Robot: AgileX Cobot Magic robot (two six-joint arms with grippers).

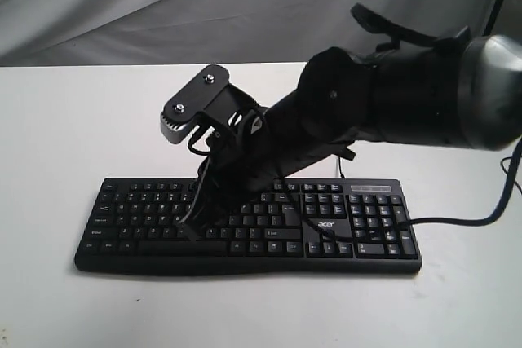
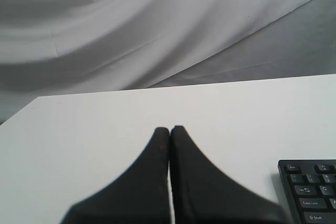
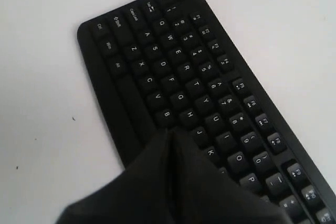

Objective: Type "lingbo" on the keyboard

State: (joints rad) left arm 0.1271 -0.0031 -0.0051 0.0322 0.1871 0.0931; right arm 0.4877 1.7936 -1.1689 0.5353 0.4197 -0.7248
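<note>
The wide black keyboard (image 1: 130, 219) lies on the white table (image 1: 65, 144), with its number pad and "acer" logo on the right. My right gripper (image 1: 189, 227) reaches across from the right and points down at the lower letter rows, left of the middle. In the right wrist view the right gripper (image 3: 170, 131) is shut and empty, its tips above the keyboard (image 3: 173, 61) just past the B key, beside H and J. It hides the key beneath. My left gripper (image 2: 169, 128) is shut and empty above bare table. The keyboard's Esc corner (image 2: 310, 192) shows beside it.
A thick black cable (image 1: 457, 220) runs off the right edge of the table. Grey cloth (image 1: 122, 6) hangs behind the table. The right arm's large dark body (image 1: 391, 95) hovers over the keyboard's right half. The left arm does not show in the exterior view.
</note>
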